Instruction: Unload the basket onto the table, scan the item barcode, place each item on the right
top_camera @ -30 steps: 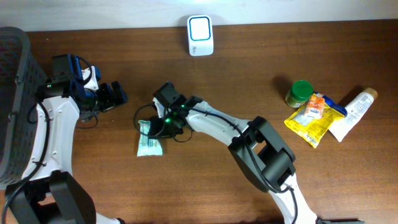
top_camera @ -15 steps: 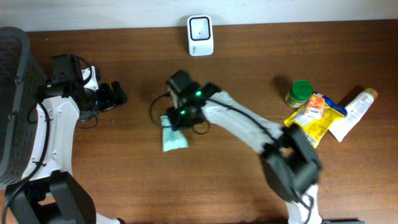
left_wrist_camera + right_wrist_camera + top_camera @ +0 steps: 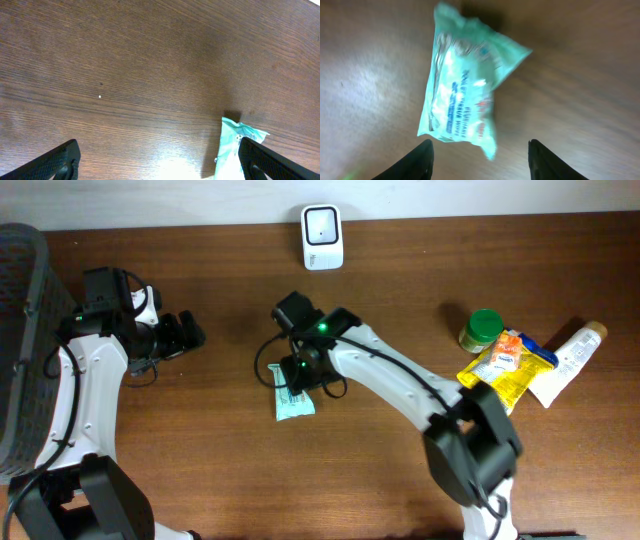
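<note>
Right wrist view showed the soft, light wipes packet loose ahead of the right gripper's parted jaws, seemingly best pinched across its middle.

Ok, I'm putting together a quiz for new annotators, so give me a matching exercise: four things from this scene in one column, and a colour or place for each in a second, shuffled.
Things:
1. scanner
2. wipes packet
3. jar
4. basket

Descriptions:
A. green lid, over at the right
B. black mesh, far left edge
C. white, back centre
D. pale teal, lying flat in the middle

Pairs: 1-C, 2-D, 3-A, 4-B
</note>
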Robot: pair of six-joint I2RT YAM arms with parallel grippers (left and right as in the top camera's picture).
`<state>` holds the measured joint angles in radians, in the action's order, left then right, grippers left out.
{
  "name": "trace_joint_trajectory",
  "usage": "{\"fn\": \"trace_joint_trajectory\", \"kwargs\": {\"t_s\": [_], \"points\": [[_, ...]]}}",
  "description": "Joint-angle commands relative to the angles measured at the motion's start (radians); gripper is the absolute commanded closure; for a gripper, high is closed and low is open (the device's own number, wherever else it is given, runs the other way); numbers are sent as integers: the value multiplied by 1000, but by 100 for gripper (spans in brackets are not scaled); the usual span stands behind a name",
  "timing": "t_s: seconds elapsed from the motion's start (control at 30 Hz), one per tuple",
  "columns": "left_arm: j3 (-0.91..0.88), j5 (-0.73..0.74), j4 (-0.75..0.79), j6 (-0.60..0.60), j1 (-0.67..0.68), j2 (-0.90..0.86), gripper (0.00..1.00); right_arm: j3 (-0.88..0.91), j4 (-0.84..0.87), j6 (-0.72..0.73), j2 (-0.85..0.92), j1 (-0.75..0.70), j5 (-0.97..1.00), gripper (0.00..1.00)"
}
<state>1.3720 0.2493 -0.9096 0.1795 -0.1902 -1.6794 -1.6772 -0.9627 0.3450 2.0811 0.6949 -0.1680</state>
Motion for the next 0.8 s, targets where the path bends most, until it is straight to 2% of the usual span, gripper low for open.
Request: {"fn": "trace_joint_trajectory", "kwargs": {"t_s": [0.0, 0.13, 0.27, 0.43, 0.5, 0.57, 0.6, 0.77], "points": [[-3, -3, 0, -2, -3, -15, 1, 3, 2, 53, 70, -33, -201, 46], [-3, -3, 0, -2, -3, -15, 1, 30, 50, 53, 87, -49, -290, 45], [-3, -3, 0, -2, -3, -15, 1, 129, 154, 133, 87, -55, -292, 46], [-3, -3, 0, -2, -3, -15, 1, 185, 213, 214, 87, -89, -292, 54], [-3, -3, 0, -2, -3, -15, 1, 202, 238, 226, 87, -89, -291, 61], [-3, -3, 0, -2, -3, -15, 1, 202, 238, 225, 87, -89, -291, 87], [-3, -3, 0, -2, -3, -15, 1, 202, 239, 225, 87, -90, -291, 96], [-3, -3, 0, -2, -3, -15, 1, 185, 222, 183, 48, -101, -278, 96]]}}
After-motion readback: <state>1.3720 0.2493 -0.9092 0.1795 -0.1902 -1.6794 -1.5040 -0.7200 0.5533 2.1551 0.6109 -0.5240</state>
